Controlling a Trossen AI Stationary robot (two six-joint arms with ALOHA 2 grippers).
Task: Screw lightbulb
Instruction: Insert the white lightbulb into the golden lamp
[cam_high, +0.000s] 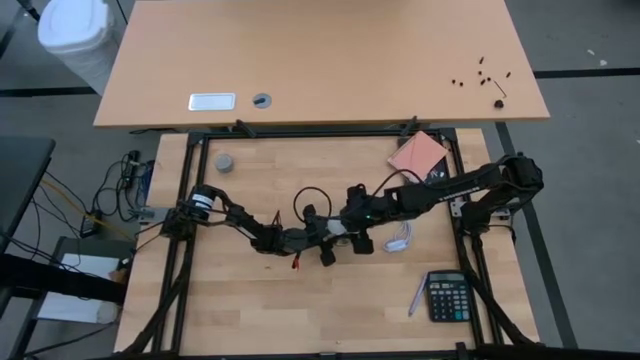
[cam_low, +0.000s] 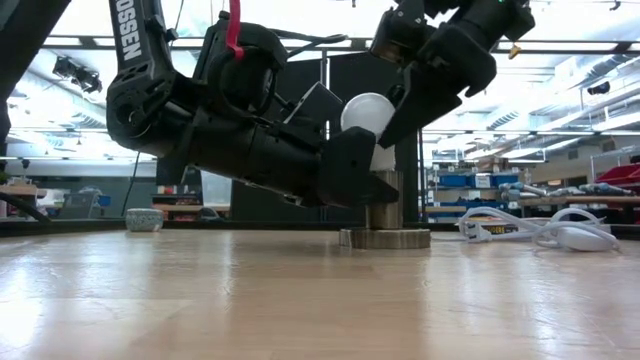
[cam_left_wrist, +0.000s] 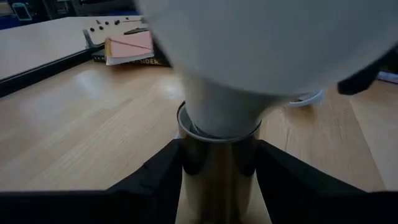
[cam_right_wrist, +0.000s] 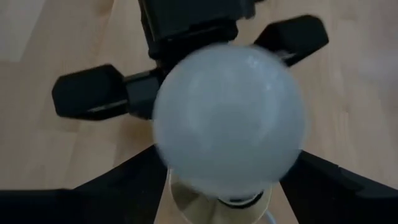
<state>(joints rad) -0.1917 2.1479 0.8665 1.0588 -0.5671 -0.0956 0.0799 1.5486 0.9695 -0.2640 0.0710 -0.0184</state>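
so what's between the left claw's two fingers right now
The metal socket fills the gap, with the lightbulb seated in its top. The left wrist view shows both fingers pressed against the socket's sides.

Counted: one bulb (cam_low: 368, 112). One socket (cam_low: 385, 215). Two arms, so two grippers: left gripper (cam_left_wrist: 217, 165), right gripper (cam_right_wrist: 230, 180). One white cord (cam_high: 402, 240). One grey cap (cam_high: 224, 162). One calculator (cam_high: 448, 297) and one pen (cam_high: 415, 297). One pink pad (cam_high: 417, 153). Two wooden surfaces: table (cam_high: 300, 310) and desk (cam_high: 330, 50). On the desk, one white plate (cam_high: 211, 101), one round grommet (cam_high: 262, 100), plus a scatter of dark specks (cam_high: 483, 72), too small to count. One white bin (cam_high: 75, 35).
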